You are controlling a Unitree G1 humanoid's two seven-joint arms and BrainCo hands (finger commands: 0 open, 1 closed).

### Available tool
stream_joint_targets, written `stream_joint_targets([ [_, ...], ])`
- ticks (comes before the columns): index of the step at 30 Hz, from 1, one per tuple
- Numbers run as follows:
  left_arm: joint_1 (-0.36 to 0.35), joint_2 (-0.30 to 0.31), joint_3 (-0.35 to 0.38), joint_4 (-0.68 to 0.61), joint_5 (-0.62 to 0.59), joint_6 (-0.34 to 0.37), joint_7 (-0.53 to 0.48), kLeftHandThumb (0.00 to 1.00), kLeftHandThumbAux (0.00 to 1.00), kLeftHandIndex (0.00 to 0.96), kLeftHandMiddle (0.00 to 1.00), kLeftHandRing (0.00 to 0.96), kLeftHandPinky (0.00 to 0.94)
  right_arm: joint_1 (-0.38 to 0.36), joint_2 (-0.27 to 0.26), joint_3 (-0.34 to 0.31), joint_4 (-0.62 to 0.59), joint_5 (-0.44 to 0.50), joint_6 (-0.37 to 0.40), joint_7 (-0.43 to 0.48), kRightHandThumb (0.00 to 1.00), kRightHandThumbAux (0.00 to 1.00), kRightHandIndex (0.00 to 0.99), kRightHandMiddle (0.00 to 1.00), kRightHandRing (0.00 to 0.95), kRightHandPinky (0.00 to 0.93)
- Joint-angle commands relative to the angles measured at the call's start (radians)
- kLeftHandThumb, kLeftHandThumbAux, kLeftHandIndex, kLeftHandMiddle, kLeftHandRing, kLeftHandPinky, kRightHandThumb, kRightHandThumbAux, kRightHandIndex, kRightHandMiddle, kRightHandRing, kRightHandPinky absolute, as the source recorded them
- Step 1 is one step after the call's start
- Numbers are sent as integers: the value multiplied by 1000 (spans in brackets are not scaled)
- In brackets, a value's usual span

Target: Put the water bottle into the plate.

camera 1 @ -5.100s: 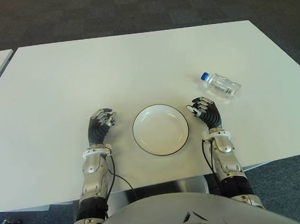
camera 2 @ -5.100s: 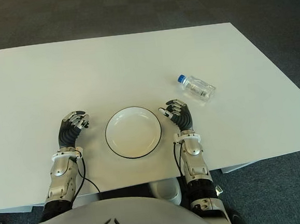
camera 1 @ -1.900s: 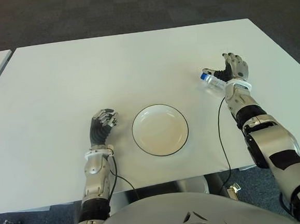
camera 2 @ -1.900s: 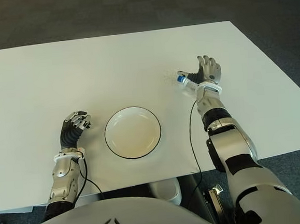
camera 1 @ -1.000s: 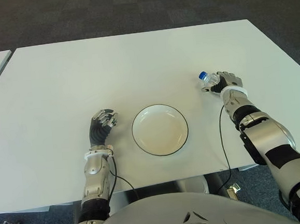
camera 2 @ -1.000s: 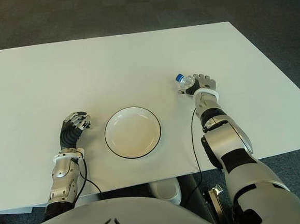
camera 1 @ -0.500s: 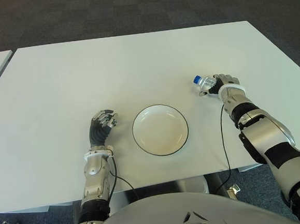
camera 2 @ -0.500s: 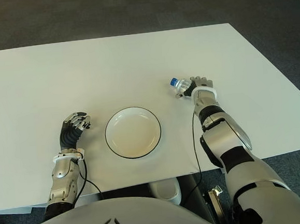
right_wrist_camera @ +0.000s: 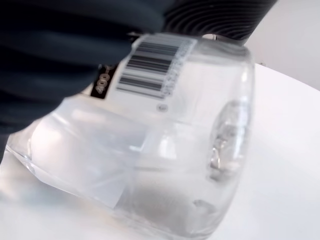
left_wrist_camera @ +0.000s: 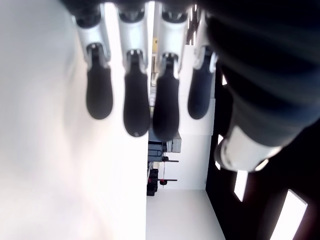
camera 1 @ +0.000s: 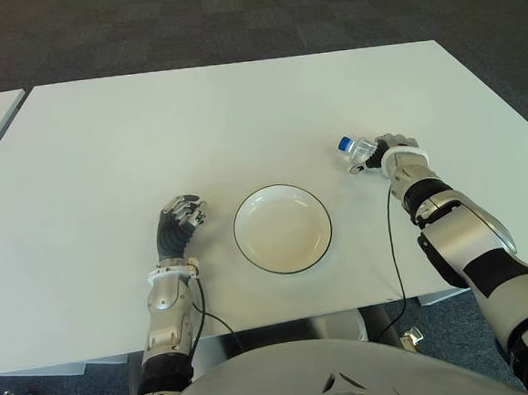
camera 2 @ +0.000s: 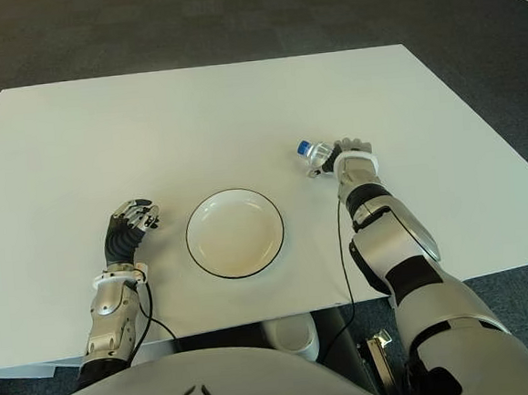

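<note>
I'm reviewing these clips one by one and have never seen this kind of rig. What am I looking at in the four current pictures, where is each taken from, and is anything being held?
This is a humanoid robot with two arms ending in many-fingered hands. The two wide pictures come from a stereo camera in its head, looking down at a white table; they show the same scene from slightly different spots. The two close-ups come from cameras on each wrist.

On the table lies a round white plate with a dark rim, with nothing in it. The right hand is out beyond the plate on the robot's right, open around a clear water bottle with a blue cap and just starting to close. The right wrist view shows that bottle from very near, barcode label included. The left hand shows just left of the plate, fingers curled, holding nothing.
</note>
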State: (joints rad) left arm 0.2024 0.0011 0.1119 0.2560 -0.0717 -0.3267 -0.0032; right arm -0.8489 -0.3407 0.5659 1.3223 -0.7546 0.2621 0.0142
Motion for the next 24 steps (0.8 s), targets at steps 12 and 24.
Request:
stream_joint_targets([
  [12, 22, 0, 10, 2, -16, 34, 0, 706, 710, 434, 601, 584, 573, 133, 100, -110, 46, 112, 81, -16, 691, 715, 430, 626, 634, 673],
  [24, 15, -1, 14, 7, -10, 40, 8, 706, 710, 434, 602, 585, 570, 133, 107, -195, 42, 152, 59, -107, 695, 726, 432, 691, 682, 692],
])
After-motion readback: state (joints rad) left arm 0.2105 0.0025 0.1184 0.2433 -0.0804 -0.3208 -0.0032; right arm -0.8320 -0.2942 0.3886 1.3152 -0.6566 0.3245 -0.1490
